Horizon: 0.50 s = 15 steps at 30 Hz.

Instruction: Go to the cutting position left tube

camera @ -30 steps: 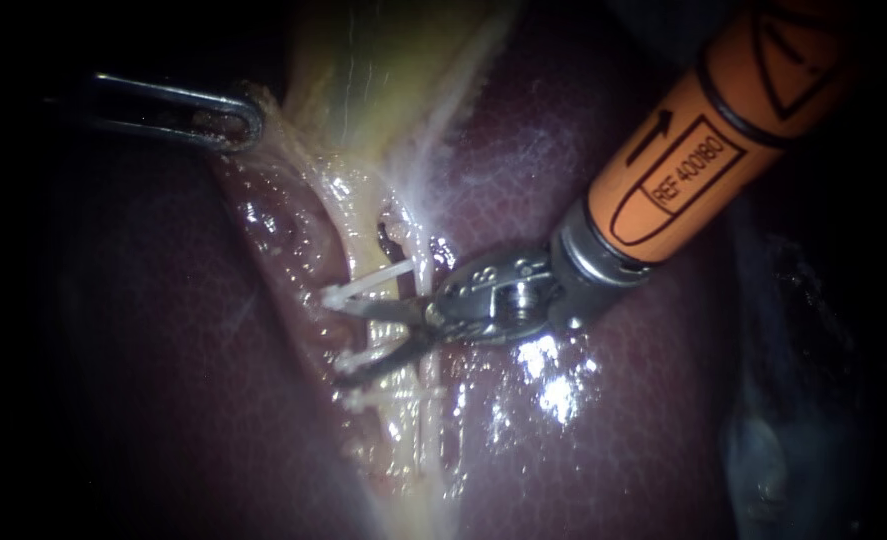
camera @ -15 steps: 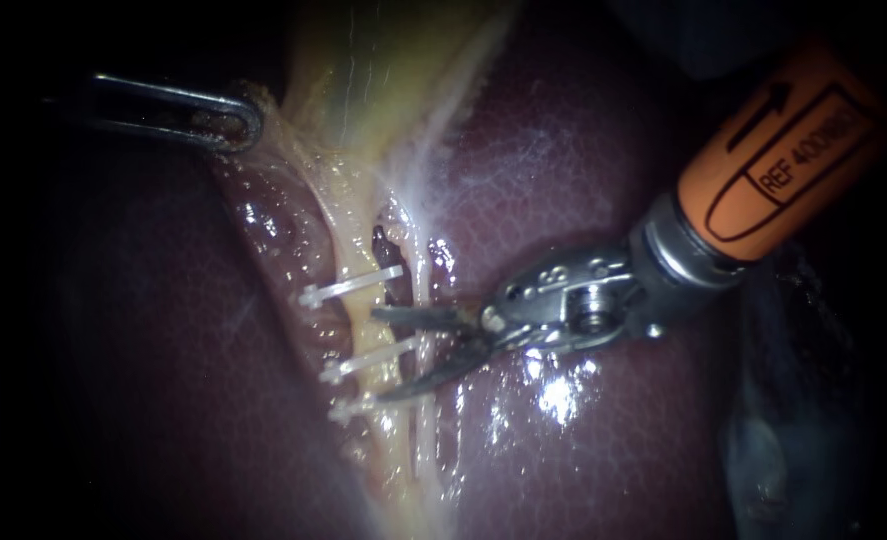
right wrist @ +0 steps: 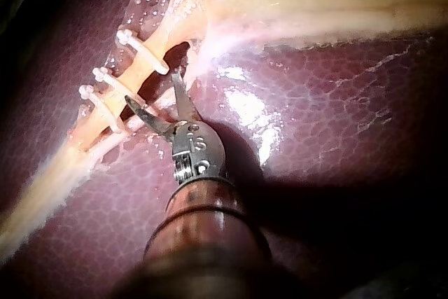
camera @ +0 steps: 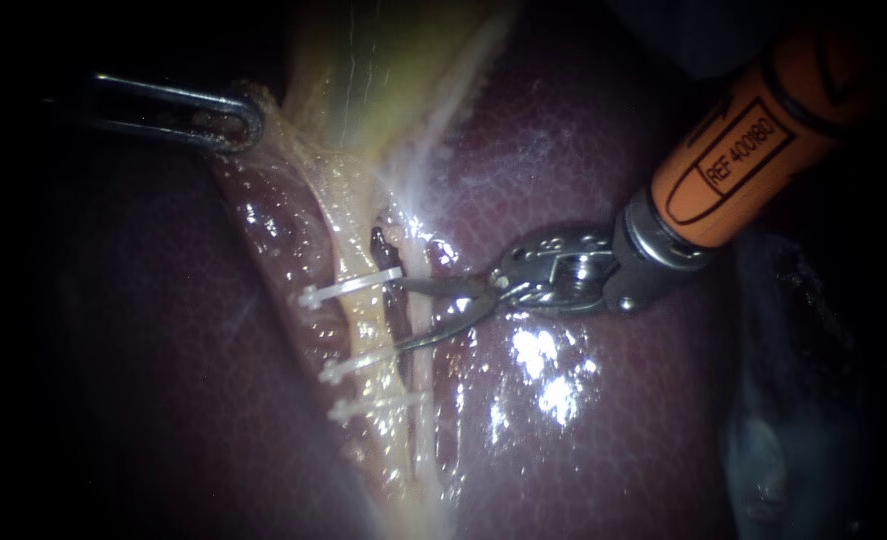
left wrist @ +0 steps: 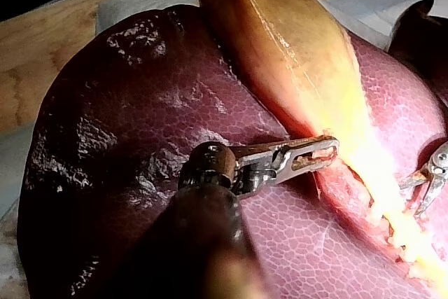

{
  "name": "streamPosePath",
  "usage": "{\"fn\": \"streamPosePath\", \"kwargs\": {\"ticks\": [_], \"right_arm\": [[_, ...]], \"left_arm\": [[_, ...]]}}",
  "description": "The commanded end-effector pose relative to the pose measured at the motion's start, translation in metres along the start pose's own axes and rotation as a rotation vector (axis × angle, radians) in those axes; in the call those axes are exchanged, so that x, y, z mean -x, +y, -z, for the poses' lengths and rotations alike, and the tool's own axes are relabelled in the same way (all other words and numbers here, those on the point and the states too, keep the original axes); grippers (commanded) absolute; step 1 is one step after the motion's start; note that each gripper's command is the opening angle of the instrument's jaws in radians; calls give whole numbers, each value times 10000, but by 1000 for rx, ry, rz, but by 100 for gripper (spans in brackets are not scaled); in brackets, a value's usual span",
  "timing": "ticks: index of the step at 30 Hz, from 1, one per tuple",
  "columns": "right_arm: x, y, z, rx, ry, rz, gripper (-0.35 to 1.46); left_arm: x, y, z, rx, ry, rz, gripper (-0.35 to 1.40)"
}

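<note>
The left tube is pale yellow and runs down the groove in the liver, crossed by three white clips. My right instrument, on an orange shaft, holds its blades open just right of this tube, level with the gap between the top and middle clips. In the right wrist view the open blades point at that same stretch of tube without closing on it. My left instrument is shut on the gallbladder's edge; its jaws pinch tissue beside the gallbladder.
A thinner pale tube lies just right of the clipped one. Wet liver surface glistens under the right instrument's wrist. In the left wrist view the liver rests on a pale sheet.
The right instrument first drew back to the right, away from the tube, then rose slightly. Its blades stayed open and now sit nearer the top clip. The left instrument held still.
</note>
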Motion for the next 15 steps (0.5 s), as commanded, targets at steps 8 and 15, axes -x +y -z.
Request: {"fn": "streamPosePath", "kwargs": {"ticks": [8,15], "right_arm": [[-16,-11,-18,-131,62,-24,121],[-34,-27,-39,-227,99,-4,109]], "left_arm": [[0,0,0,1,0,0,-35],[0,0,0,1,0,0,-35]]}}
